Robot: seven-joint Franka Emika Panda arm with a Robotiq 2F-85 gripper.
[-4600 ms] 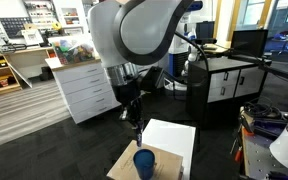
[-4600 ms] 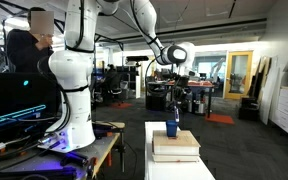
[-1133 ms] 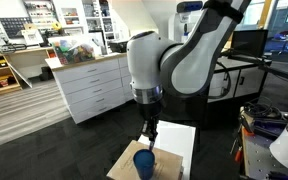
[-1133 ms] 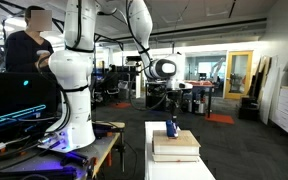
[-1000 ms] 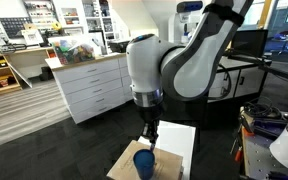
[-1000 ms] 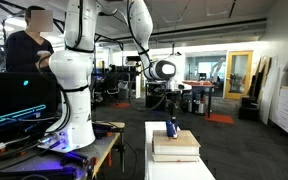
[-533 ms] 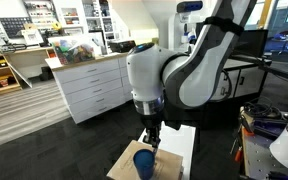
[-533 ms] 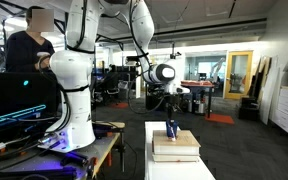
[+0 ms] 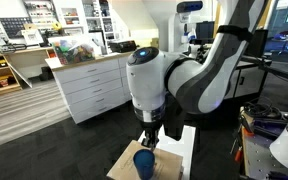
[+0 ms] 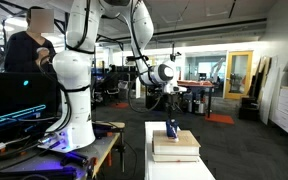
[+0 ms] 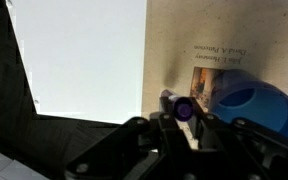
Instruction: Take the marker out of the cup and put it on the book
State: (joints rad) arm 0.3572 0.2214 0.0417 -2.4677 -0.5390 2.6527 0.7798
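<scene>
In the wrist view my gripper [image 11: 182, 120] is shut on the purple marker [image 11: 183, 108], whose end points at the camera. The marker hangs over the tan book, near its edge. The dark-blue cup [image 11: 254, 105] stands on the tan book to the right of the jaws. In an exterior view the gripper [image 9: 149, 140] hangs just beside the cup [image 9: 144, 163], with the white table below it. In another exterior view the cup [image 10: 170, 128] sits on the stacked flat pieces [image 10: 174, 147].
The tan book [image 11: 224, 40] has a printed picture and some text on it. White drawer cabinets [image 9: 84, 90] stand behind, and a black cabinet [image 9: 229, 80] is at the right. A person [image 10: 29, 45] sits at the left next to my white robot arm [image 10: 74, 90].
The arm has swung down and over, and the gripper now hangs lower, beside the cup. The cup and the book have not moved.
</scene>
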